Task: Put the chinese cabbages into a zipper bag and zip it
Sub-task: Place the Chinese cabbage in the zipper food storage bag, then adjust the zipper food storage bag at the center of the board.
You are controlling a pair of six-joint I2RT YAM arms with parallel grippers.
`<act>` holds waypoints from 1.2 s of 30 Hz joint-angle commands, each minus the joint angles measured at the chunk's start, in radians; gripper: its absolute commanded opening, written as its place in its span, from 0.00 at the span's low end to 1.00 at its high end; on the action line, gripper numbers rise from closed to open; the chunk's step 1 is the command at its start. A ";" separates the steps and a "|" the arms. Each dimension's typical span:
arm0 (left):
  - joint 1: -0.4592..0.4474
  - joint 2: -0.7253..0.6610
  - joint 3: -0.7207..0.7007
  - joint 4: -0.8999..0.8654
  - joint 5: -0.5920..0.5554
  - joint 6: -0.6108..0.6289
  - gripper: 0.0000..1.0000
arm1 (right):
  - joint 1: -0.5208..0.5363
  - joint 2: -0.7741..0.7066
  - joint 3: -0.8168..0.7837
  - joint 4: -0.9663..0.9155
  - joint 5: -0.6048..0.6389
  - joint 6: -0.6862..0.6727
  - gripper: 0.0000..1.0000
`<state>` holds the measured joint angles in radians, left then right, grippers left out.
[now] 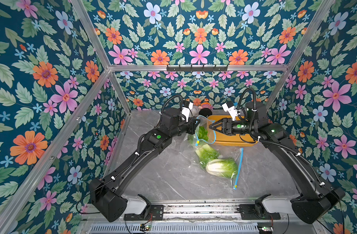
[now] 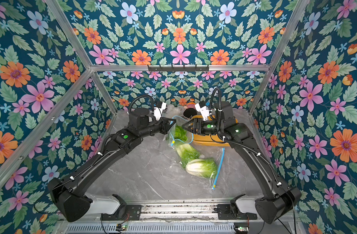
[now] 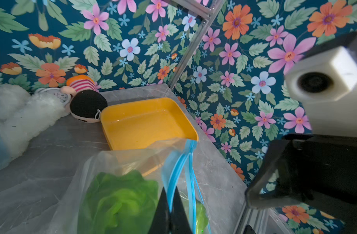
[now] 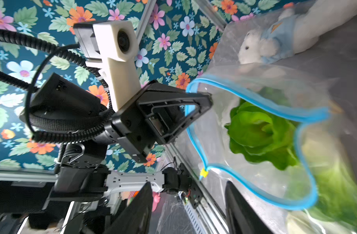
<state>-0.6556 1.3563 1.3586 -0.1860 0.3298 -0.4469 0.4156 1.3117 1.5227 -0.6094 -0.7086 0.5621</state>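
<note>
A clear zipper bag (image 1: 229, 155) with a blue zip rim (image 4: 254, 101) lies on the grey table, its mouth lifted at the far end. One chinese cabbage sits inside it, by the mouth (image 1: 202, 132); two more sit in a second bag in front (image 1: 222, 167). My left gripper (image 1: 198, 121) is shut on the blue rim (image 3: 179, 162) and holds the mouth up. My right gripper (image 1: 210, 126) stands open at the opposite side of the mouth, with nothing between its fingers (image 4: 137, 202). A yellow slider (image 4: 203, 173) sits on the zip.
The yellow tray (image 1: 232, 141) lies under my right wrist, just behind the bag. A black-haired doll (image 3: 88, 107), a white plush (image 3: 21, 113) and a small clock (image 3: 58, 94) rest against the back wall. A blue strip (image 1: 239, 168) runs along the second bag's right side.
</note>
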 commanded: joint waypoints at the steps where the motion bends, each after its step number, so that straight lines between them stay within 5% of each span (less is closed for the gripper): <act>1: 0.013 -0.018 -0.006 0.109 0.003 -0.085 0.00 | -0.015 -0.009 -0.029 -0.143 0.226 -0.039 0.57; 12: 0.031 -0.008 0.023 0.010 -0.013 -0.041 0.00 | 0.018 0.167 0.083 -0.207 0.331 -0.120 0.57; 28: 0.080 -0.013 0.041 -0.121 -0.069 0.066 0.00 | 0.070 0.338 0.200 -0.112 0.226 -0.125 0.00; 36: 0.090 0.045 0.159 -0.363 -0.170 0.265 0.00 | 0.096 0.338 0.136 0.094 0.075 0.048 0.00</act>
<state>-0.5648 1.3911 1.4971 -0.4454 0.2165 -0.2832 0.5095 1.6760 1.6875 -0.6453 -0.5541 0.5068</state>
